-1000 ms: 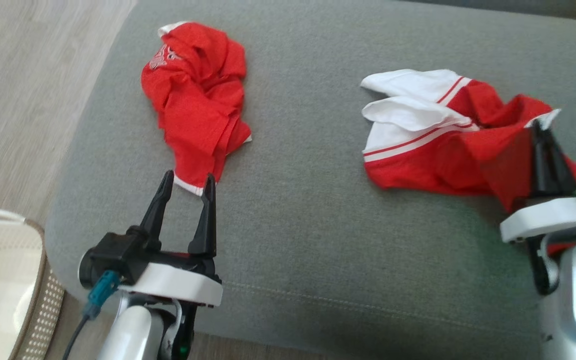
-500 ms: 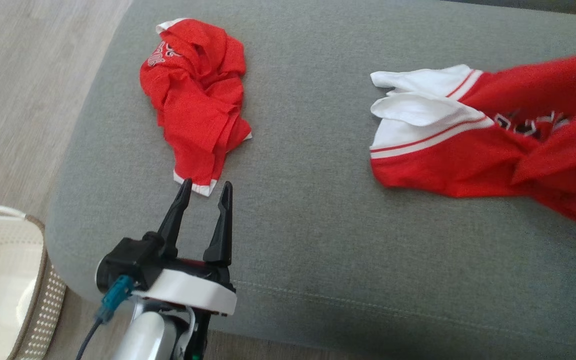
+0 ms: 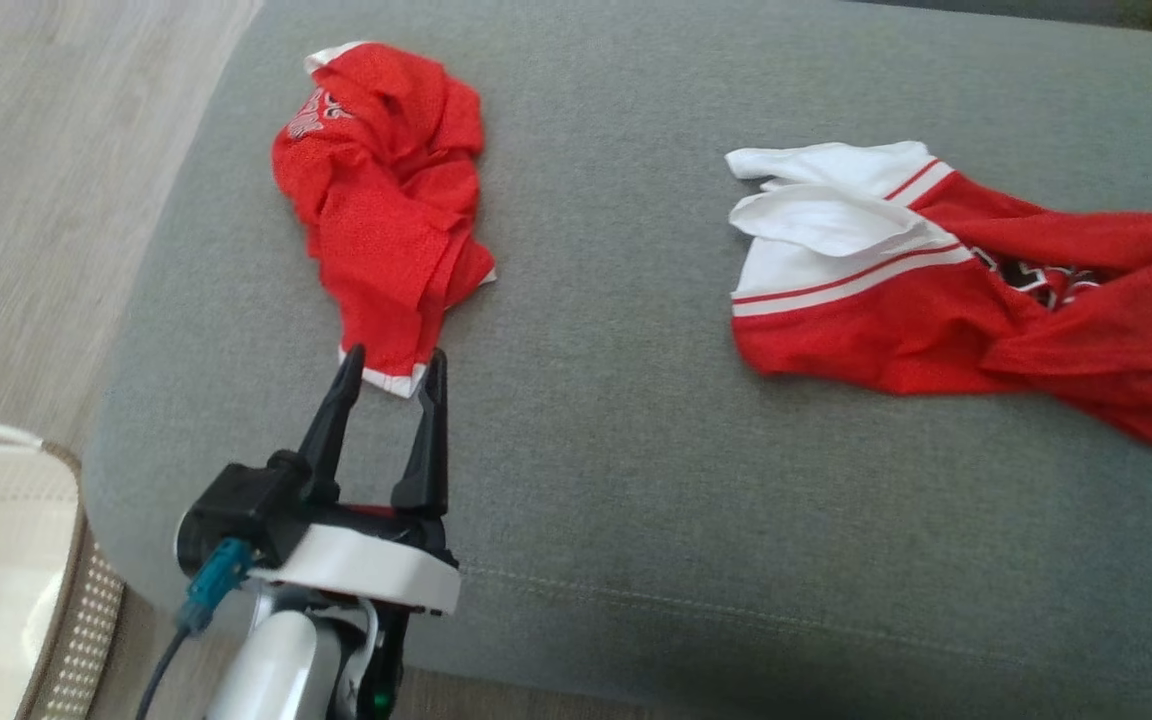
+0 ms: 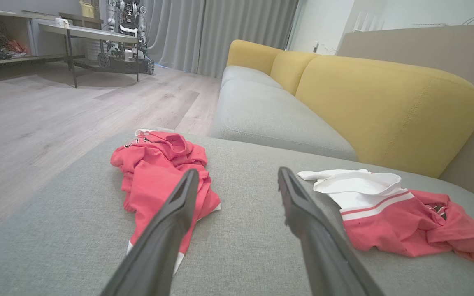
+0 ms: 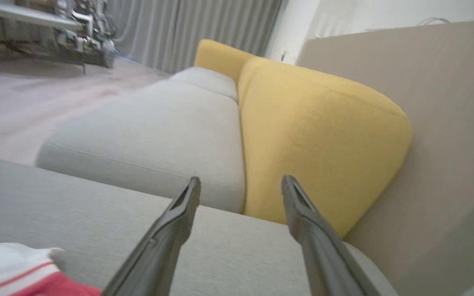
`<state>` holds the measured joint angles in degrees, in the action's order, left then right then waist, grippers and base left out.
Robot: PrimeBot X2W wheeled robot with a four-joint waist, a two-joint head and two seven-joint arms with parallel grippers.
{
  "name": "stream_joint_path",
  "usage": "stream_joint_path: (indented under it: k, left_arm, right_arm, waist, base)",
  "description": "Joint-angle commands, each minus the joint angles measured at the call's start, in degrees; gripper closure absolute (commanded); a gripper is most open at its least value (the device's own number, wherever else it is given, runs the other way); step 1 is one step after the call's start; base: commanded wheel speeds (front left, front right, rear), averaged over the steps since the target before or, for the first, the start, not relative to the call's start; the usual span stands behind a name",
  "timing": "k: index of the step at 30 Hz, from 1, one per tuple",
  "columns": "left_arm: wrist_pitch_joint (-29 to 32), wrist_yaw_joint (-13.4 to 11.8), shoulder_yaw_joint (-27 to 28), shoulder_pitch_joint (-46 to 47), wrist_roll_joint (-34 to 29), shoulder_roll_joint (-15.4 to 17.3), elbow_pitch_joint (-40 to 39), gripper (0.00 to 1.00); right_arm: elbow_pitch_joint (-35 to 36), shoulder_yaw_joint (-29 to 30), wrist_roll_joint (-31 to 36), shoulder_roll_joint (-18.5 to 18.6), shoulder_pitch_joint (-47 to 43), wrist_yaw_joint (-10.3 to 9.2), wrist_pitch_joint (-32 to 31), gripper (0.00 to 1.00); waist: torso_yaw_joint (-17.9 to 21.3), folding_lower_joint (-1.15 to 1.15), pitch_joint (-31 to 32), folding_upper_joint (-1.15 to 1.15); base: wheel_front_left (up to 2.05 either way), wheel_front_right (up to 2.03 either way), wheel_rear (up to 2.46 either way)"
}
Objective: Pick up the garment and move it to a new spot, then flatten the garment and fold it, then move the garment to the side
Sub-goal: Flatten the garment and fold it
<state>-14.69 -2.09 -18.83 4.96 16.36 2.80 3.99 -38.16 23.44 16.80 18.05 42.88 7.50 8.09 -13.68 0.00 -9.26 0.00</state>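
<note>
I see the rumpled red-and-white mesh jersey [image 3: 936,320] lying at the grey fabric sofa cushion's [image 3: 636,480] right edge, both my right gripper [image 5: 241,185] and left gripper [image 3: 395,352] spread apart, holding nothing.

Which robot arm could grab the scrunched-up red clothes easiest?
Probably the left. Its open left tool sits at the hem of the crumpled red garment, while the open right tool points toward the yellow cushion.
</note>
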Motion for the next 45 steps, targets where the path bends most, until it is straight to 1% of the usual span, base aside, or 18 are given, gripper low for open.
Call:
stream_joint_path:
  k: [1, 6, 9, 13, 17, 21, 24, 28, 31, 34, 36, 38, 39, 45]
  left_arm:
    - [-0.30, -0.35, 2.46, 1.85, -0.50, 0.08, -1.88, 0.00]
    - [-0.30, -0.43, 3.83, 1.43, -0.94, 0.08, -2.78, 0.00]
    - [-0.30, -0.70, 4.96, 1.09, -0.81, 0.08, -3.85, 0.00]
    - [-0.30, -0.98, 6.73, 0.57, -0.80, 0.08, -4.83, 0.00]
    - [-0.30, -0.77, 7.77, 0.18, -0.87, 0.08, -5.39, 0.00]
    - [-0.30, -0.59, 8.00, -0.43, -0.96, 0.08, -5.58, 0.00]
    - [-0.30, -0.86, 8.31, -1.51, -0.85, 0.08, -4.71, 0.00]
    - [-0.30, -0.73, 8.55, -2.09, -0.62, 0.08, -4.45, 0.00]
    - [-0.30, -0.60, 8.45, -2.18, -0.57, 0.08, -4.37, 0.00]
    - [-0.30, -0.40, 8.18, -1.82, -0.56, 0.08, -4.34, 0.00]
    - [-0.30, -0.32, 7.83, -1.40, -0.56, 0.08, -4.33, 0.00]
    - [-0.30, -0.28, 7.37, -0.93, -0.57, 0.08, -4.23, 0.00]
    - [-0.30, -0.16, 6.71, -0.47, -0.58, 0.08, -4.01, 0.00]
    - [-0.30, -0.03, 5.48, 0.42, -0.53, 0.08, -3.33, 0.00]
  right_arm:
    - [3.13, -2.68, -1.43, -1.84, 0.36, -0.01, 2.56, 0.00]
    - [9.48, -9.02, -8.39, -8.50, -5.64, -0.01, 5.92, 0.00]
    - [15.13, -14.03, -12.83, -11.27, -11.74, -0.01, 6.60, 0.00]
    - [23.56, -18.78, -16.99, -13.60, -20.45, -0.01, 6.85, 0.00]
    - [31.57, -22.08, -19.11, -14.75, -28.63, -0.01, 6.88, 0.00]
    - [34.92, -23.60, -20.08, -15.10, -34.87, -0.01, 6.89, 0.00]
    - [34.92, -24.53, -21.48, -15.14, -37.29, -0.01, 6.90, 0.00]
    - [34.84, -24.56, -22.23, -15.15, -37.95, -0.01, 6.90, 0.00]
    - [34.21, -24.10, -22.17, -15.15, -37.77, -0.01, 6.90, 0.00]
    - [32.09, -22.52, -21.80, -15.16, -37.01, -0.01, 6.90, 0.00]
    - [29.27, -20.69, -22.09, -15.16, -36.19, -0.01, 6.90, 0.00]
    - [25.48, -18.75, -23.71, -15.16, -34.77, -0.01, 6.90, 0.00]
    - [21.75, -17.75, -24.34, -15.16, -32.93, -0.01, 6.90, 0.00]
    - [10.18, -13.17, -31.82, -15.16, -26.81, -0.01, 6.90, 0.00]
  waist:
    - [1.28, 0.00, 0.97, 0.00]
    - [3.86, 0.00, 2.59, 0.00]
    - [5.54, 0.00, 3.26, 0.00]
    - [7.51, 0.00, 3.76, 0.00]
    - [8.41, 0.00, 3.82, 0.00]
    - [8.82, 0.00, 3.82, 0.00]
    - [9.10, 0.00, 3.80, 0.00]
    - [9.11, 0.00, 3.68, 0.00]
    - [8.83, 0.00, 3.48, 0.00]
    - [8.24, 0.00, 2.90, 0.00]
    - [7.72, 0.00, 2.34, 0.00]
    - [7.09, 0.00, 1.52, 0.00]
    - [6.21, 0.00, 0.60, 0.00]
    - [3.50, 0.00, -1.58, 0.00]
  base:
    - [0.00, 0.00, 0.00]
    - [0.00, 0.00, 0.00]
    - [0.00, 0.00, 0.00]
    - [0.00, 0.00, 0.00]
    - [0.00, 0.00, 0.00]
    - [0.00, 0.00, 0.00]
    - [0.00, 0.00, 0.00]
    - [0.00, 0.00, 0.00]
    - [0.00, 0.00, 0.00]
    - [0.00, 0.00, 0.00]
    - [0.00, 0.00, 0.00]
    - [0.00, 0.00, 0.00]
    - [0.00, 0.00, 0.00]
    - [0.00, 0.00, 0.00]
